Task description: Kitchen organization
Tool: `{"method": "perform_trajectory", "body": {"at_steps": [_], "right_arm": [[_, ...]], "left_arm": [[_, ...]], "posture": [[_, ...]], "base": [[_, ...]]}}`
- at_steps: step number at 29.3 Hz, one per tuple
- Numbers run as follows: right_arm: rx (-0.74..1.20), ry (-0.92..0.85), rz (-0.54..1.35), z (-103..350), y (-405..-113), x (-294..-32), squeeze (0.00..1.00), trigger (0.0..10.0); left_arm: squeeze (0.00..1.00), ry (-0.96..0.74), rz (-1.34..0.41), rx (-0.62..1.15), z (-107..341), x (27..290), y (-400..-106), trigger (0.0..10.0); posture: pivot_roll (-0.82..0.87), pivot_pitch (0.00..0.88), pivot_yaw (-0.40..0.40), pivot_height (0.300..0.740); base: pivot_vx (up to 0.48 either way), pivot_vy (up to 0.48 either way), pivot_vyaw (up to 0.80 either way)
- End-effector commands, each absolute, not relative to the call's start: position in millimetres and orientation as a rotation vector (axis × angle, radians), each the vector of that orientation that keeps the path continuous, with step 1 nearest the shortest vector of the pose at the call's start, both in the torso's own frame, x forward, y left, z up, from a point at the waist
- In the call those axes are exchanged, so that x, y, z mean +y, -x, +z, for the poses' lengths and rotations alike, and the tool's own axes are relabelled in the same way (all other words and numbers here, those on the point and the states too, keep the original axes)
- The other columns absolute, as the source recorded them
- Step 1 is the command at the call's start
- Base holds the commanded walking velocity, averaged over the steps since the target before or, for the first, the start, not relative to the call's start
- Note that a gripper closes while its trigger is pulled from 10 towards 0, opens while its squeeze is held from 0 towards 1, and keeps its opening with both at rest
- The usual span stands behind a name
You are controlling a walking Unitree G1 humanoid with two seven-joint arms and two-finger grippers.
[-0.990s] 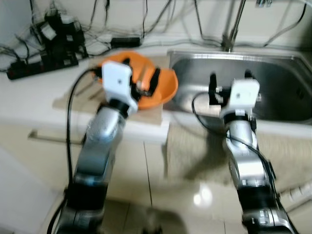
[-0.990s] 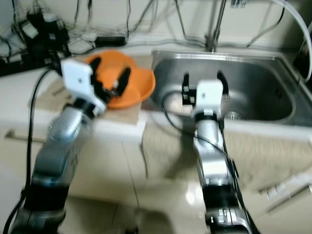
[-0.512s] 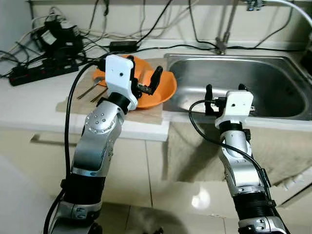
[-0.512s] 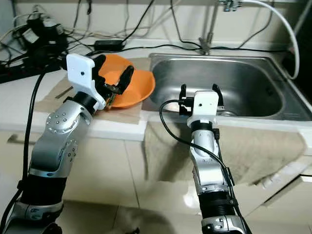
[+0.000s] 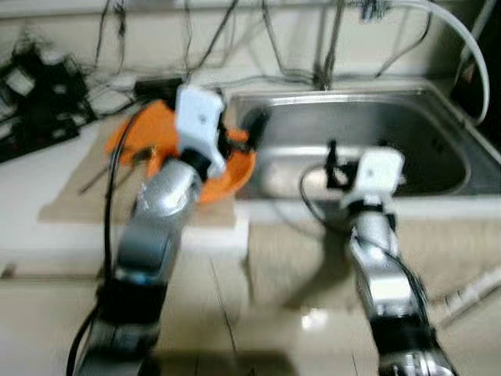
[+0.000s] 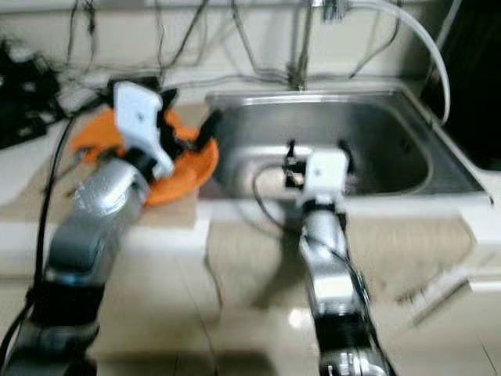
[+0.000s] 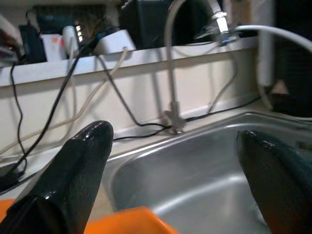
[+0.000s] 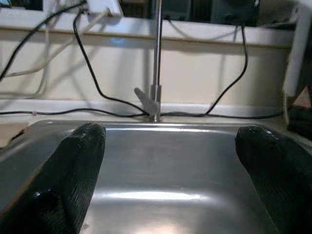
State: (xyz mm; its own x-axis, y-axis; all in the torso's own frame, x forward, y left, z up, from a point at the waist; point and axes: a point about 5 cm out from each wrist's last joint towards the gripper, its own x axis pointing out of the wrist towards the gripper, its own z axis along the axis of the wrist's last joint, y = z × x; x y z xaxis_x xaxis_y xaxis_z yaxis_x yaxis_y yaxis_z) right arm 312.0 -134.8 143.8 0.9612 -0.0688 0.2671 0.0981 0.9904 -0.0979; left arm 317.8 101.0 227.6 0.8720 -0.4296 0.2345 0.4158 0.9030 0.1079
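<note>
An orange bowl point(image 5: 145, 149) sits on a beige mat point(image 5: 78, 200) on the counter, just left of the steel sink point(image 5: 407, 133). My left gripper point(image 5: 228, 129) hovers over the bowl's right side at the sink's left rim. In the left wrist view its fingers point(image 7: 73, 170) are spread wide and hold nothing, with the bowl's edge point(image 7: 131, 219) below them. My right gripper point(image 6: 317, 154) is held at the sink's front rim, facing the basin. It stands open, its fingers point(image 8: 68, 170) far apart and nothing between them.
A faucet point(image 8: 155, 63) rises behind the sink, with a white hose point(image 5: 462, 39) to its right. Black cables and a power strip point(image 5: 39, 102) crowd the back left of the counter. Thin utensils point(image 5: 109, 172) lie on the mat. A towel point(image 5: 305, 251) hangs over the counter front.
The view has swung right and blurred. Relative to the bowl, my left gripper has moved right, to the sink's left rim. The right gripper has moved right along the sink front.
</note>
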Motion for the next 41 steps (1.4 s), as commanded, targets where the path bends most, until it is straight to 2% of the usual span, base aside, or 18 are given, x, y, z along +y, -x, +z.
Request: {"method": "perform_trajectory", "body": {"at_steps": [1, 11, 16, 23, 29, 30, 31, 41], "right_arm": [[-0.259, 0.13, -0.111, 143, -313, -145, 0.0, 10.0], [-0.234, 0.136, -0.057, 139, -315, -140, 0.0, 10.0], [-0.236, 0.109, 0.023, 142, -316, -130, 0.0, 10.0], [-0.207, 0.078, 0.184, 146, -316, -111, 0.0, 10.0], [-0.175, 0.057, 0.187, 141, -315, -112, 0.0, 10.0], [-0.164, 0.053, 0.195, 140, -312, -111, 0.0, 10.0], [-0.161, 0.053, 0.197, 140, -312, -111, 0.0, 10.0], [-0.149, 0.052, 0.203, 137, -310, -109, 0.0, 10.0]], "left_arm": [[0.0, -0.039, -0.454, -0.263, 231, 94, -316, 10.0], [0.0, -0.044, -0.399, -0.289, 234, 94, -314, 10.0], [0.0, -0.046, -0.379, -0.289, 235, 98, -316, 10.0], [0.0, -0.154, -0.359, -0.253, 234, 112, -323, 10.0], [0.0, -0.243, -0.394, -0.198, 232, 118, -327, 10.0], [0.0, -0.326, -0.452, -0.086, 229, 133, -333, 10.0], [0.0, -0.337, -0.478, -0.063, 229, 135, -333, 10.0], [0.0, -0.278, -0.612, 0.076, 226, 133, -329, 10.0]], "posture": [[0.07, 0.0, 0.08, 0.74], [0.08, 0.0, 0.061, 0.74], [0.08, 0.0, 0.057, 0.74], [0.09, 0.0, 0.062, 0.74], [0.09, 0.0, 0.061, 0.74], [0.09, 0.0, 0.064, 0.74], [0.09, 0.0, 0.064, 0.74], [0.1, 0.0, 0.07, 0.74]], "base": [[0.356, 0.319, 0.0], [0.09, 0.111, 0.0], [0.0, 0.0, 0.0], [0.0, 0.0, 0.0], [0.0, 0.0, 0.0], [0.0, 0.0, 0.0], [0.0, 0.0, 0.0], [0.0, 0.0, 0.0]]}}
